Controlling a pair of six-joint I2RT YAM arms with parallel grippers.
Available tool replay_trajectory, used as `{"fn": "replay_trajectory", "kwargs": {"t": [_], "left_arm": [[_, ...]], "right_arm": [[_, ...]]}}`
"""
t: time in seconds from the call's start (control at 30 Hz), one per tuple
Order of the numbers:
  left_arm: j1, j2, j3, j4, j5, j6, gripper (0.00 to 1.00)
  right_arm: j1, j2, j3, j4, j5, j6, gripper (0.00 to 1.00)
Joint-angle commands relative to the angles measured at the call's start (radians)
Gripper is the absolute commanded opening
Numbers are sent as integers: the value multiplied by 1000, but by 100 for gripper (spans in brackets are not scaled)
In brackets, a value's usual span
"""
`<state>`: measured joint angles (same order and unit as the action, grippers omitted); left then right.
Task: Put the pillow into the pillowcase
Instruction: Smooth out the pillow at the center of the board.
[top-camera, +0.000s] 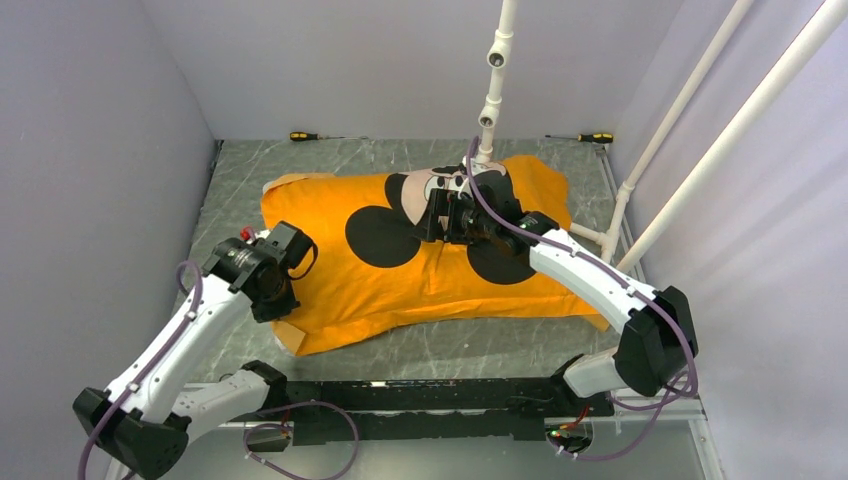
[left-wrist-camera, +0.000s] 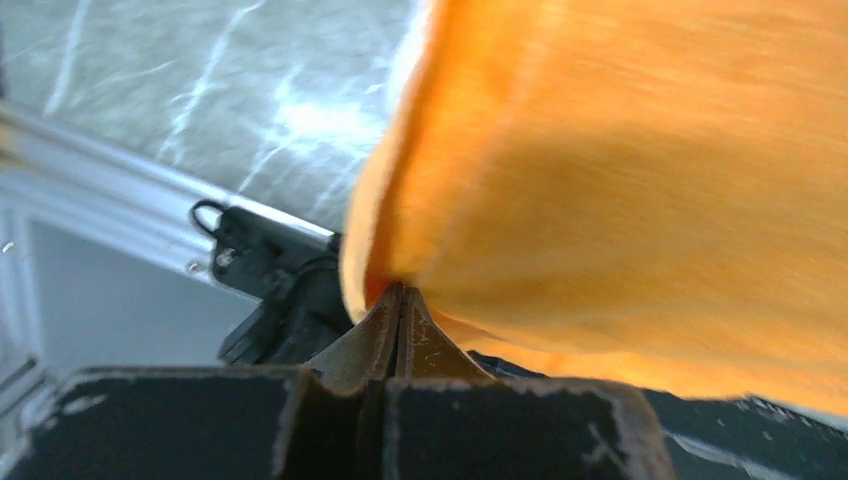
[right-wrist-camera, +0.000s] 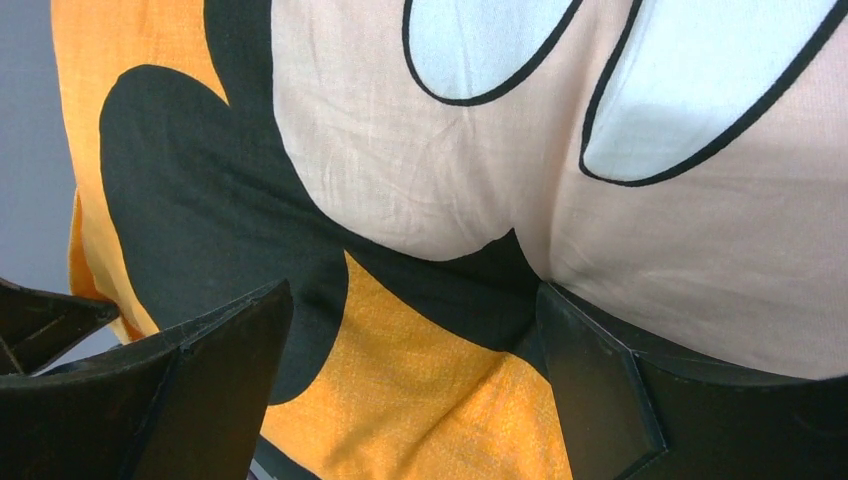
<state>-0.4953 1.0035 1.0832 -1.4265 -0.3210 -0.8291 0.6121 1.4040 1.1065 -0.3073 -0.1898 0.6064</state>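
In the top view, the pillowcase (top-camera: 440, 280) lies spread across the middle of the frame on the grey marbled table (top-camera: 420, 350), bulging and creased, with the mouse print facing up. My left gripper (top-camera: 300, 258) sits at its left edge, my right gripper (top-camera: 445, 218) over the printed face just above centre. A pale strip (top-camera: 290, 337) shows at the lower left corner of the case, but I cannot tell whether it is lining or pillow. Two screwdrivers, one (top-camera: 305, 135) at upper left and one (top-camera: 597, 137) at upper right, lie along the far edge, and a white pipe post (top-camera: 492, 100) stands right behind the case.

The left wrist view settles what the top one hides. The fingers (left-wrist-camera: 375, 335) are pressed together, pinching the orange hem at lower centre, and the fabric lifts and fills the right of the frame. Bare table and a metal rail (left-wrist-camera: 150, 215) show at left.

In the right wrist view, both fingers (right-wrist-camera: 220, 370) stand wide apart at the bottom corners, with nothing clasped. The black ear and cream face fill the frame, and the right-hand finger touches the cloth.
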Motion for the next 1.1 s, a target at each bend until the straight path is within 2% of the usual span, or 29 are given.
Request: {"fn": "replay_trajectory", "kwargs": {"t": [0.0, 0.13, 0.23, 0.27, 0.37, 0.4, 0.57, 0.67, 0.77, 0.83, 1.0, 1.07], "left_arm": [[-4, 53, -13, -252, -175, -173, 0], [-4, 39, 56, -234, -157, -160, 0], [-5, -1, 140, -84, -51, 18, 0], [-5, 10, 167, -84, -46, 26, 0], [-5, 106, 225, -246, -195, -46, 0], [-2, 129, 211, -256, -247, -32, 0], [1, 182, 190, -254, -282, -68, 0], [1, 202, 248, -199, -293, 5, 0], [1, 190, 307, 9, -156, 234, 0], [2, 203, 366, 108, -58, 325, 0], [16, 335, 548, 245, 57, 464, 2], [82, 411, 586, 316, 117, 503, 3]], "right_arm": [[2, 63, -32, -210, 52, 7, 97], [2, 44, -17, -217, 47, -9, 98], [1, 18, -10, -221, 52, -13, 98], [0, 15, -3, -228, 53, -15, 98], [0, 11, 16, -241, 56, -16, 98], [-1, 10, 18, -240, 55, -14, 99], [-7, 4, 32, -254, 54, -16, 99], [-11, -19, 29, -256, 53, -19, 99], [-15, -37, 36, -260, 48, -24, 99], [-17, -48, 43, -260, 40, -26, 99], [-19, -71, 45, -242, 18, -27, 99], [-20, -74, 43, -233, 5, -25, 99]]}}
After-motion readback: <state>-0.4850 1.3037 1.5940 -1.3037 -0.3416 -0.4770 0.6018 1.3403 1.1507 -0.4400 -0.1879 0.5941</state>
